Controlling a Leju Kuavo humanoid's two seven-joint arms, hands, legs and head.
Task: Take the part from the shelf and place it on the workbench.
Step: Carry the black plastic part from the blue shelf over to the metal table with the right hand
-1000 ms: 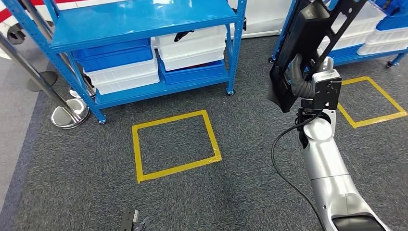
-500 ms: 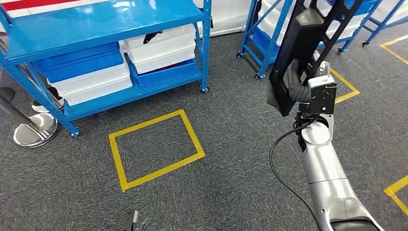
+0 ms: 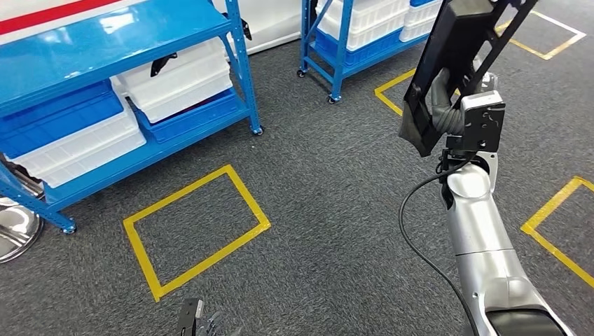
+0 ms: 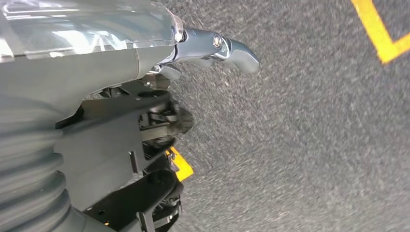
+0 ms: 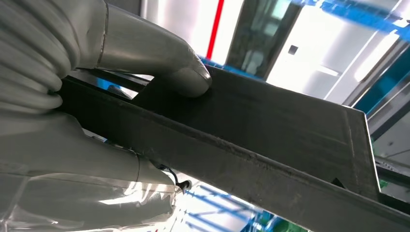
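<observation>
The part (image 3: 455,63) is a long flat black metal piece with a frame-like upper end. My right hand (image 3: 445,105) grips its lower section and holds it raised, tilted up and away over the grey carpet. In the right wrist view the grey thumb (image 5: 183,72) presses on the part's flat face (image 5: 270,145), with the palm under its edge. My left hand (image 3: 198,325) hangs low at the bottom edge of the head view. In the left wrist view the left hand (image 4: 159,121) holds nothing, its thumb sticking out above the carpet.
A blue shelf (image 3: 238,49) with white and blue bins stands at the upper left. A second blue shelf (image 3: 336,63) with bins is at the top centre. Yellow tape squares (image 3: 196,220) mark the carpet, another at the right (image 3: 553,210). A chrome post base (image 3: 10,234) sits far left.
The whole picture has shifted: the camera has turned right, so shelves and tape squares slide left. My right hand keeps its grip on the part in the same raised pose.
</observation>
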